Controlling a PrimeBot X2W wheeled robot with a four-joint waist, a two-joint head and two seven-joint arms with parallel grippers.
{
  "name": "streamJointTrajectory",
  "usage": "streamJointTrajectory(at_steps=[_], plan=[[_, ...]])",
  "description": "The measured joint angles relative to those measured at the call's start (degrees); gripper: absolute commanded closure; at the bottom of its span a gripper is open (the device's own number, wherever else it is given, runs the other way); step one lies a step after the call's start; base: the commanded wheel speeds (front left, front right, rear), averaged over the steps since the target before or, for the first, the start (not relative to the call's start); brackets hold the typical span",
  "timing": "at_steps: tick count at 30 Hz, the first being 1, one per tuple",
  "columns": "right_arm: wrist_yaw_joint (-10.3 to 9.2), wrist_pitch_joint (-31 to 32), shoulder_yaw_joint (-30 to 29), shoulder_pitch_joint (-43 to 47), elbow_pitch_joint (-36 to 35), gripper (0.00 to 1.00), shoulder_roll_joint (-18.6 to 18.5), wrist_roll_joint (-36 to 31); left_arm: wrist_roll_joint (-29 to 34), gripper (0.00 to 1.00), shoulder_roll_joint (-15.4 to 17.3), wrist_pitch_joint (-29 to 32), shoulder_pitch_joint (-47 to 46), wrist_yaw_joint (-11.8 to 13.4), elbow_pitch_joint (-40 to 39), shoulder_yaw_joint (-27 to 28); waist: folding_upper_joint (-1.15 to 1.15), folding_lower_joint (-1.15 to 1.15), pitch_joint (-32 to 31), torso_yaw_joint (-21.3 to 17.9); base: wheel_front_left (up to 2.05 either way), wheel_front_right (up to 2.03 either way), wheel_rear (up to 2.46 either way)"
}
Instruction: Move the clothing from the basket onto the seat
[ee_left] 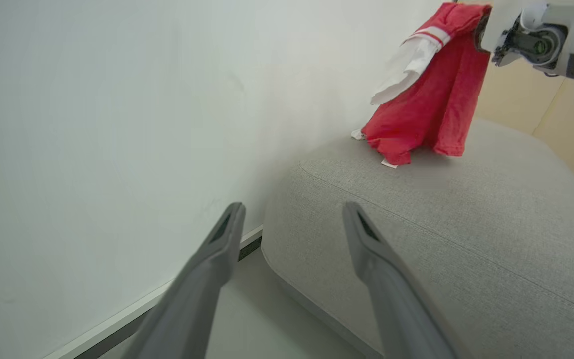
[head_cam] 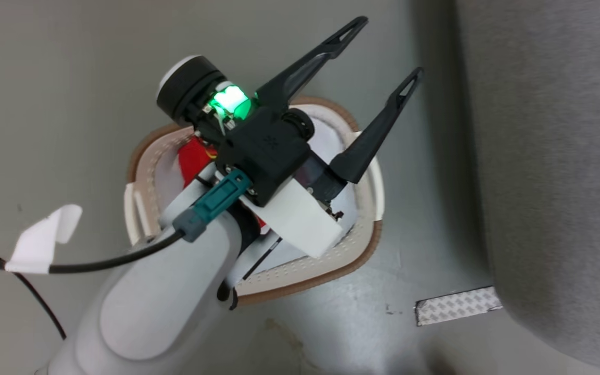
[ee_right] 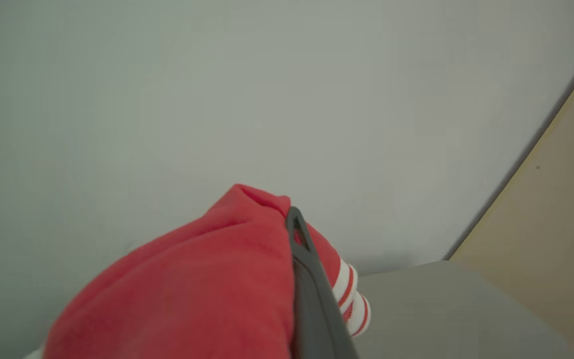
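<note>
Over the far end of the seat (ee_left: 466,224), one red garment (ee_left: 431,99) hangs from the right gripper (ee_left: 484,25). Its long axis runs straight down from the pinch to the grey cushion, where the lower hem and a small white tag seem to touch the fabric. A white sleeve with a red-and-white striped cuff droops off the side nearer the white wall (ee_left: 92,124). The gripper's tips are buried in the bunched top of the cloth, so the grip itself is hidden. From the right wrist camera one dark finger (ee_right: 312,299) lies pressed along the red fabric and the other is covered (jaws closed on the cloth, by the look of it).

A second red garment (head_cam: 193,156) lies in the laundry basket (head_cam: 326,271) on the floor, left of the seat. Just a red patch shows at the basket's left inside, with a scrap nearer the near rim. The left forearm and wrist cover the rest, so which way it lies cannot be told. The pale lining (head_cam: 331,140) shows at the basket's far right.

The left gripper (head_cam: 388,47) hangs above the basket, empty, jaws spread wide, its fingers pointing far and right toward the seat. A green light (head_cam: 232,101) glows on its wrist. A strip of patterned tape (head_cam: 456,306) lies on the floor by the seat's near corner. A black cable with a white tape tag (head_cam: 45,239) trails off to the left.
</note>
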Motion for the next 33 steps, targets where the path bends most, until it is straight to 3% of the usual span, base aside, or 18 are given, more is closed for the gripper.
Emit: streamJointTrajectory(at_steps=[2, 4, 5, 11, 14, 20, 26, 33], plan=[[0.0, -0.8, -2.6, 0.8, 4.9, 1.0, 0.8, -3.8, 0.0, 0.0, -0.3, -0.2, -0.4, 0.0, 0.0, -0.3, 0.0, 0.0, 1.1, 1.3, 0.0, 0.0, 0.0], [0.0, -1.7, -4.1, 2.7, 9.4, 0.56, 3.2, -7.0, 0.0, 0.0, -0.6, -0.3, -0.5, 0.1, 0.3, -0.6, 0.0, 0.0, 1.9, 2.3, 0.0, 0.0, 0.0], [0.0, -2.5, -4.9, 3.9, 11.5, 0.01, 4.5, -8.5, 0.0, 0.0, -0.6, -0.4, -0.5, 0.2, 0.5, -0.7, 0.0, 0.0, 2.0, 2.6, 0.0, 0.0, 0.0], [0.0, -5.4, -6.5, 5.4, 17.6, 0.0, 10.0, -12.3, 0.0, 0.0, 0.3, -0.2, 0.0, 0.6, 1.3, -0.4, 0.0, -0.01, 1.0, 1.4, 0.0, 0.0, 0.0], [0.0, -6.9, -4.0, 6.7, 18.4, 0.0, 13.1, -12.5, -0.5, 0.0, 1.3, -0.3, 1.3, 0.9, 1.8, 0.2, 0.0, -0.01, -0.5, 0.5, 0.0, 0.0, 0.0], [0.0, -9.1, 1.3, 13.3, 17.1, 0.0, 16.0, -10.2, -2.2, 0.0, 2.4, -2.4, 5.7, 2.1, 3.9, 1.2, 0.0, -0.02, -5.5, -0.9, 0.0, 0.0, 0.0], [0.0, -10.0, 5.4, 22.8, 10.1, 0.0, 17.1, -6.5, -4.7, 0.0, 3.5, -5.5, 12.1, 4.1, 7.2, 2.6, 0.0, -0.03, -12.5, -1.9, 0.0, 0.0, 0.0], [0.0, -10.2, 6.9, 35.1, -5.6, 0.0, 18.8, -3.1, -7.2, 0.0, 3.8, -9.5, 18.9, 6.5, 10.7, 4.7, 0.0, -0.04, -21.5, -2.1, 0.0, 0.0, 0.0]])
